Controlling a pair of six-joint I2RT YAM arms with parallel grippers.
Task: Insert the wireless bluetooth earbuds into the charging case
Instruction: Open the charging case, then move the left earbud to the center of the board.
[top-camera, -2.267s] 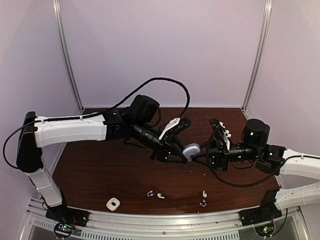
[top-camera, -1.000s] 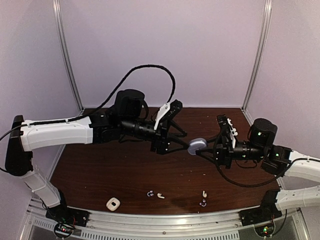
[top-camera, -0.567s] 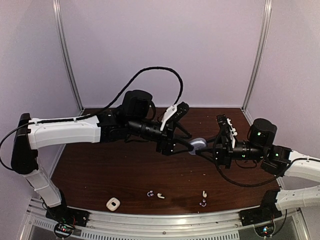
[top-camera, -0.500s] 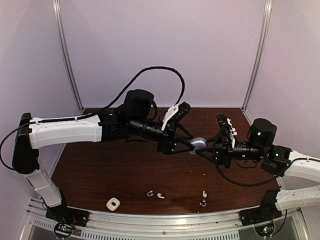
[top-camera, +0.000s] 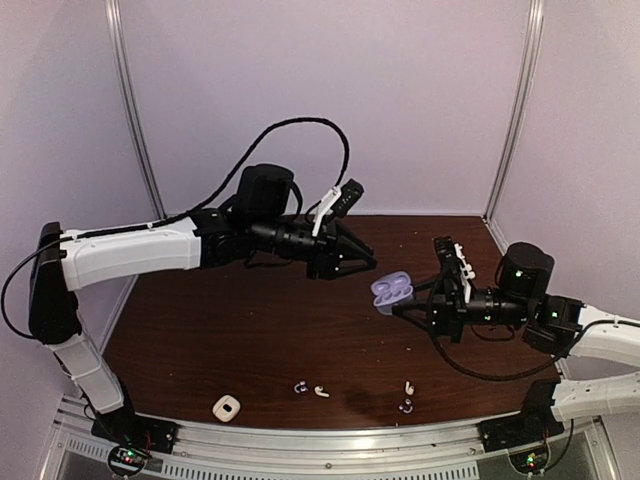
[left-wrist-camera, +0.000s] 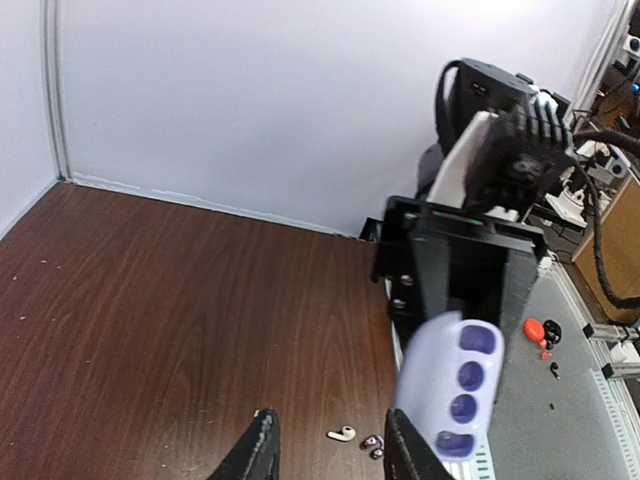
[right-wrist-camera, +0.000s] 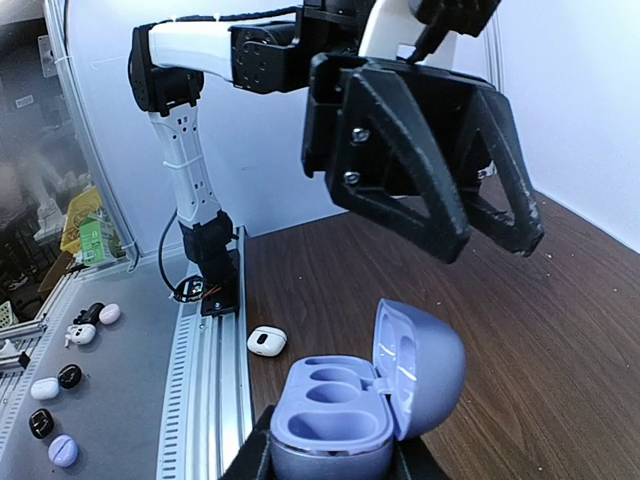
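right claw (top-camera: 404, 305) is clenched on the lower shell of the lavender charging case (right-wrist-camera: 335, 405), holding it clear above the counter (top-camera: 200, 330) with the domed lid (right-wrist-camera: 420, 360) swung back and all four oval wells bare and facing up; left claw (top-camera: 360, 263) hangs just to the left of it, fingers parted with nothing between them. no earbud is in the case: well below the right claw, toward the arm bases, a purple earbud (top-camera: 300, 387) and a white earbud (top-camera: 321, 391) lie side by side, and more nearly under the right claw's wrist a second white earbud (top-camera: 409, 386) lies just beside a second purple earbud (top-camera: 406, 405); a cream white case (top-camera: 227, 407) sits farther left of them all. the step in hand looks to be fetching a bud with the free left claw: i would hold the right claw level so the wells face up, go for a purple bud since it matches the shell, and pinch it gently across the bulb, as so small and glossy a bead would likely squirt from hard black fingers. the case is smooth, pebble-round plastic, probably slippery; the counter is flat dark wood grain; the fingers are open triangular frames
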